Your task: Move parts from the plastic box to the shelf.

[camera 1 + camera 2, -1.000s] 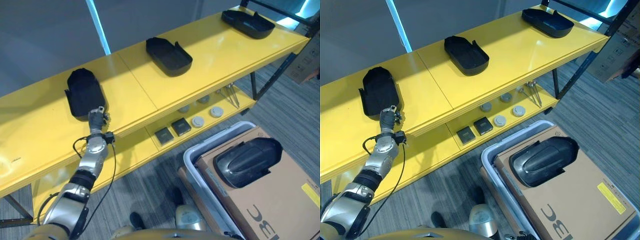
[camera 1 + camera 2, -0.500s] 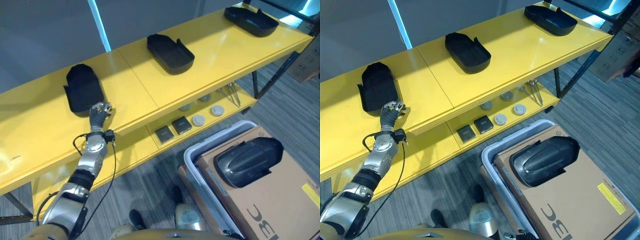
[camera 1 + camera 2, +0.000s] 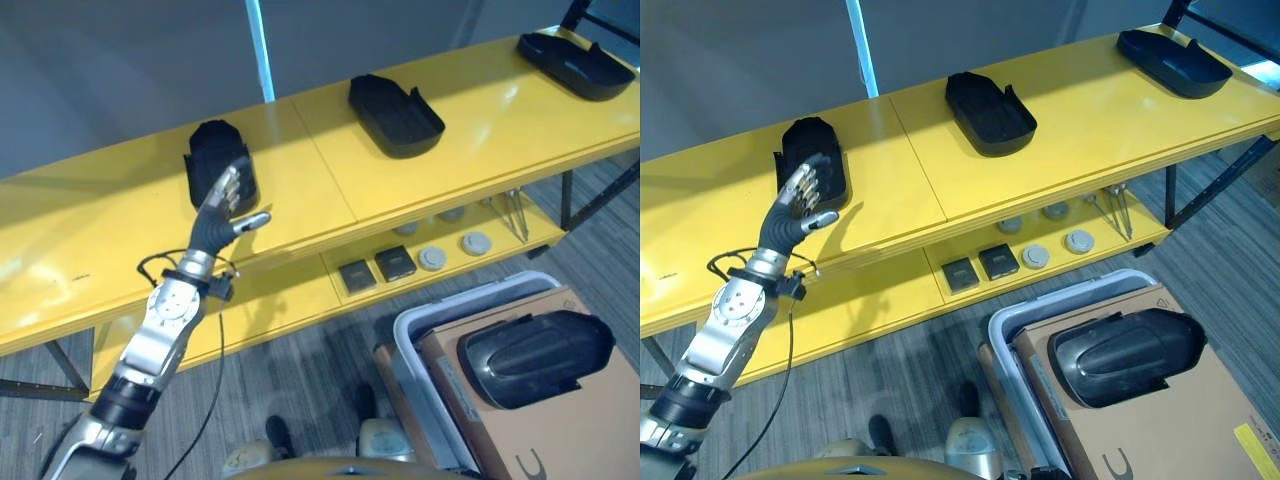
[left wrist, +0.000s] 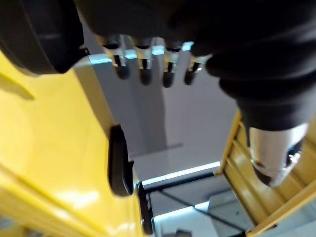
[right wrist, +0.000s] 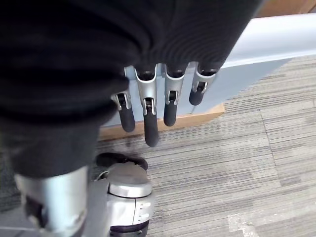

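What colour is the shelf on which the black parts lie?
The shelf is bright yellow, and this shows best in the right eye view.

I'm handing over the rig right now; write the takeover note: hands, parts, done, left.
Left hand: open, empty, raised in front of the leftmost black part on the yellow shelf.
Right hand: open, empty, hanging low beside the plastic box.
Done: three black parts sit on the top shelf, counting the middle part and the right part.
Left: one black part lies on the cardboard in the box.
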You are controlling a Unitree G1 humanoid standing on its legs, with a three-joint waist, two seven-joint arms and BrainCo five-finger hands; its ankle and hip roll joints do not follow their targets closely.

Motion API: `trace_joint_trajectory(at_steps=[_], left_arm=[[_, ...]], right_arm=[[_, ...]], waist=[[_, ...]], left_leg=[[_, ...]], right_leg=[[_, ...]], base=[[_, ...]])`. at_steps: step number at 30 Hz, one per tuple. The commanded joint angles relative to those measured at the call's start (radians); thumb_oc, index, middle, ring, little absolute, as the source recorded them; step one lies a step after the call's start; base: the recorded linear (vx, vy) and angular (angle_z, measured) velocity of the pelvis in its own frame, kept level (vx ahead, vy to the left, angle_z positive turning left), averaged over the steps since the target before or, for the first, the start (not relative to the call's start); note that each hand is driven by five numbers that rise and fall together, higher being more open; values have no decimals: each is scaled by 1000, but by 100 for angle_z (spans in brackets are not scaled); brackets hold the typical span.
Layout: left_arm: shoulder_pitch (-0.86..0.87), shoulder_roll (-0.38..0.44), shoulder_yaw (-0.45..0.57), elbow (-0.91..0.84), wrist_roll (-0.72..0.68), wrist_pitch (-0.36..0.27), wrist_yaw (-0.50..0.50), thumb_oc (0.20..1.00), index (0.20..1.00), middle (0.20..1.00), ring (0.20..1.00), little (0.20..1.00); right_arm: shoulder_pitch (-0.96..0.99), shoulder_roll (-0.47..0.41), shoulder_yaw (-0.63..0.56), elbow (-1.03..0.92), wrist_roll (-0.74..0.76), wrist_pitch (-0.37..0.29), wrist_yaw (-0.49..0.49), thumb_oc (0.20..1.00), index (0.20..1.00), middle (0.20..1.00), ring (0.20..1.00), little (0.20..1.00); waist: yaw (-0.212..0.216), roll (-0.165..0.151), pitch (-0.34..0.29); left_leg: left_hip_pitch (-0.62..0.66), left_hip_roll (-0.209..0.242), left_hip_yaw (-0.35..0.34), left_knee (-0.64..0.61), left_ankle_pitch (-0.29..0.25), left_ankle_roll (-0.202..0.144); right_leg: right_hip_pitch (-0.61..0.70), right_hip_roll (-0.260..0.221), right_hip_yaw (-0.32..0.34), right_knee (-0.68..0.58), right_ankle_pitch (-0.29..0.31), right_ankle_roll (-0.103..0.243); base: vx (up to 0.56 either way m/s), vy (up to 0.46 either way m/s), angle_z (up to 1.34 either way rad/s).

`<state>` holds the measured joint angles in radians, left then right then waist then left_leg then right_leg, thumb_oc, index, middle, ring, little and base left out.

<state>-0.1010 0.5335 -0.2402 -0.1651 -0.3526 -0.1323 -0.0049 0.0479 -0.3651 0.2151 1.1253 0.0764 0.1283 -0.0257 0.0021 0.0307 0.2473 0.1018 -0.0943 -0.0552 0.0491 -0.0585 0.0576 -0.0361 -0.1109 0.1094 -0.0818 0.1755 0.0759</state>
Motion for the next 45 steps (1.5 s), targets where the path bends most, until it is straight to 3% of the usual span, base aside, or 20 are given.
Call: trace_joint_trajectory(at_steps=[1,6,10,11,12,13,18,19,21,23,27,30,32,35,36,38,40,41,42,45], left_arm=[[-14,-11,7,2,-37,9,-132,1000,1000,1000,1000,1000],[1,-6,-100,71,5,-2,-201,1000,1000,1000,1000,1000],[7,-1,-151,112,-3,2,-207,1000,1000,1000,1000,1000],[13,2,-168,139,-11,0,-204,1000,1000,1000,1000,1000],[13,3,-170,141,-11,0,-199,1000,1000,1000,1000,1000],[21,8,-186,172,4,-11,-188,1000,1000,1000,1000,1000],[-6,-4,-229,271,7,12,-149,1000,1000,1000,1000,1000],[-31,-28,-265,352,16,48,-80,1000,1000,1000,1000,1000],[-33,-70,-276,457,-33,88,5,1000,1000,1000,1000,1000],[-30,-148,-262,674,-8,108,128,1000,1000,1000,1000,1000],[-24,-231,-195,903,-17,71,180,1000,1000,1000,1000,1000],[-21,-270,-152,1057,130,35,232,1000,1000,1000,1000,1000],[-24,-285,-125,1170,166,27,267,1000,1000,1000,1000,1000],[-17,-287,-94,1252,181,33,281,1000,1000,1000,1000,1000],[-13,-283,-85,1279,201,30,275,1000,1000,1000,1000,1000],[-7,-281,-85,1308,218,21,271,1000,1000,1000,1000,1000],[1,-284,-100,1342,216,0,273,1000,1000,1000,1000,1000],[6,-282,-113,1342,220,8,270,1000,1000,1000,1000,1000],[7,-280,-116,1341,222,14,268,1000,1000,1000,1000,1000],[10,-265,-122,1350,256,9,261,1000,1000,1000,1000,1000]], right_arm=[[3,-20,0,4,66,43,-47,1000,1000,1000,1000,1000],[22,18,-45,23,168,-10,-59,1000,1000,1000,1000,1000],[44,32,-76,26,225,-38,-72,1000,1000,1000,1000,1000],[48,38,-88,34,228,-61,-75,1000,1000,1000,1000,1000],[47,40,-90,34,224,-62,-74,1000,1000,1000,1000,1000],[47,43,-97,36,216,-77,-71,1000,1000,1000,1000,1000],[37,26,-87,82,171,-95,-49,1000,1000,1000,1000,1000],[21,27,-69,109,151,-93,-70,1000,1000,1000,1000,1000],[8,31,-45,130,125,-87,-75,1000,1000,1000,1000,1000],[-10,47,-10,153,92,-99,-84,1000,1000,1000,1000,1000],[-8,66,0,152,99,-119,-85,1000,1000,1000,1000,1000],[6,85,-8,135,89,-115,-107,1000,1000,1000,1000,1000],[10,74,-20,144,67,-121,-117,1000,1000,1000,1000,1000],[-7,36,-38,143,103,-134,-142,1000,1000,1000,1000,1000],[-27,15,-49,144,136,-136,-144,1000,1000,1000,1000,1000],[-57,-12,-63,152,179,-143,-145,1000,1000,1000,1000,1000],[-98,-41,-85,167,228,-184,-156,1000,1000,1000,1000,1000],[-114,-61,-108,151,306,-217,-193,1000,1000,1000,1000,1000],[-116,-67,-118,134,334,-230,-211,1000,1000,1000,1000,1000],[-123,-75,-168,23,459,-344,-340,1000,1000,1000,1000,1000]], waist=[[-7,-5,-50],[-32,-12,-34],[-42,-9,-28],[-37,-8,-22],[-36,-12,-23],[-26,-19,-24],[-22,-7,-31],[-16,-2,-37],[-6,-2,-50],[9,-20,-66],[-14,-31,-72],[-41,-37,-74],[-57,-44,-66],[-49,-49,-40],[-41,-51,-28],[-30,-43,-17],[-16,-33,-10],[-15,-22,-10],[-18,-21,-8],[-23,-24,-15]], left_leg=[[-110,88,39,71,-43,-79],[-97,57,93,79,-67,-51],[-68,43,139,39,-62,-39],[-49,46,175,23,-66,-40],[-50,44,183,20,-63,-40],[-40,49,250,12,-62,-33],[-54,76,348,20,-43,-6],[-62,90,380,17,-28,-1],[-55,100,398,1,-30,-13],[-73,122,450,-19,5,-43],[-79,147,454,-25,14,-57],[-87,190,472,-5,19,-80],[-112,234,470,90,-4,-100],[-197,271,372,273,-8,-126],[-231,269,320,303,32,-124],[-240,252,257,275,50,-128],[-223,237,207,155,71,-133],[-227,253,196,72,139,-148],[-232,257,192,70,150,-150],[-207,247,181,41,121,-139]], right_leg=[[53,-69,-38,-2,-58,101],[-25,-124,-56,-5,10,159],[-63,-154,-121,0,47,173],[-72,-173,-192,5,64,176],[-78,-179,-204,8,69,176],[-85,-199,-289,70,70,173],[-73,-187,-349,247,-14,133],[-48,-178,-381,280,-58,114],[-6,-163,-406,262,-106,121],[51,-130,-454,127,-97,124],[54,-96,-428,66,-90,115],[52,-76,-425,36,-90,98],[54,-60,-421,38,-102,72],[51,-45,-376,63,-118,39],[34,-37,-349,76,-113,17],[30,-24,-312,78,-115,13],[31,-20,-280,71,-117,19],[39,-24,-276,58,-111,28],[42,-28,-273,58,-111,29],[35,-55,-282,82,-122,41]], base=[[-193,124,-131],[-172,111,-63],[-145,78,-72],[-129,30,-57],[-232,20,-109],[-218,6,-116],[-168,-8,-76],[-23,-86,-126],[-15,-162,-106],[-54,-354,-118],[11,-236,-94],[34,-259,-18],[65,-271,-1],[4,-106,-25],[-48,-19,-39],[-20,61,-62],[60,197,-93],[113,232,-76],[106,194,-43],[50,128,-25]])
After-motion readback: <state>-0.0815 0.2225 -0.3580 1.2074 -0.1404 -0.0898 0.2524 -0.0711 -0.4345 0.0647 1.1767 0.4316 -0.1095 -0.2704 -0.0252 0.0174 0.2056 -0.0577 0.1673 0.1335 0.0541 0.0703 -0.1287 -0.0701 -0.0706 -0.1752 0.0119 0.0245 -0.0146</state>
